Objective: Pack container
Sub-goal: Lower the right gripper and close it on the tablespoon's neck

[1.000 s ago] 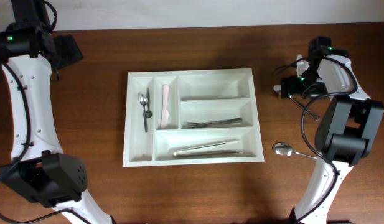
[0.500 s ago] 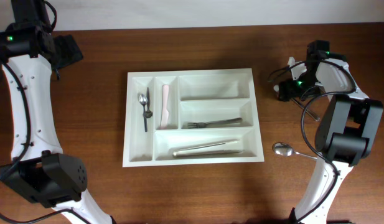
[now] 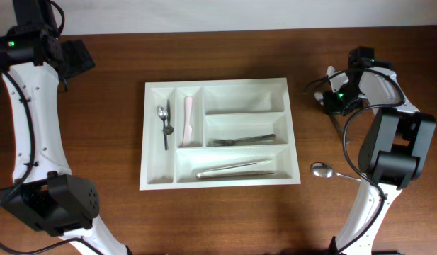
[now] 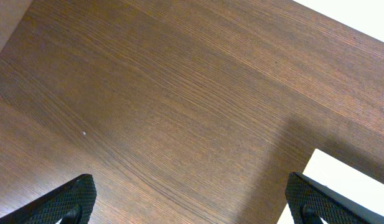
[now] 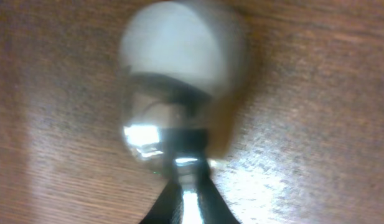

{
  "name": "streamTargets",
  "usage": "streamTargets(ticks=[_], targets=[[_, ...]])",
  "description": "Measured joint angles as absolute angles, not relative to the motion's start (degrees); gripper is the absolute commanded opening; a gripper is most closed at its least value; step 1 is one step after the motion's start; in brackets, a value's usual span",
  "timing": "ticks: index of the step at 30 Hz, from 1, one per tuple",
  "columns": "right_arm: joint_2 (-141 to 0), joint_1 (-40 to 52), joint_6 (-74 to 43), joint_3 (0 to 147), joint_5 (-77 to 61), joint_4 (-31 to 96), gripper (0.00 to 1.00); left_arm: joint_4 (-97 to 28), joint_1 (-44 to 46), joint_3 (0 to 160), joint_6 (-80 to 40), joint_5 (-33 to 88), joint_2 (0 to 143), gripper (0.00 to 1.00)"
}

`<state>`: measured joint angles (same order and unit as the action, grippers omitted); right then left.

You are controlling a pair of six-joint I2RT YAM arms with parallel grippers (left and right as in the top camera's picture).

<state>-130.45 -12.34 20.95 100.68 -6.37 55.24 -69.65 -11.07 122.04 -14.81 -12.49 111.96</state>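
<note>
My left gripper (image 4: 192, 202) is spread wide over the table (image 4: 179, 93), tray (image 4: 350, 186) at its right. A blurred spoon (image 5: 179, 62) lies before my right gripper (image 3: 331, 99); its grip I cannot tell.

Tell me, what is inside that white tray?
In the cutlery tray: a small spoon, a pale-handled piece, a fork and a long silver utensil. The top compartment is bare; nothing hides any of it.
</note>
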Motion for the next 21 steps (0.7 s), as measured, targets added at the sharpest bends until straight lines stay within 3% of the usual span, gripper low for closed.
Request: streamTargets(ticks=[21], targets=[[-130.61,-12.34,18.06,103.31,-6.76,58.74,0.04,-69.65,-11.07,122.04,-14.81,-12.49,111.96,0.99]])
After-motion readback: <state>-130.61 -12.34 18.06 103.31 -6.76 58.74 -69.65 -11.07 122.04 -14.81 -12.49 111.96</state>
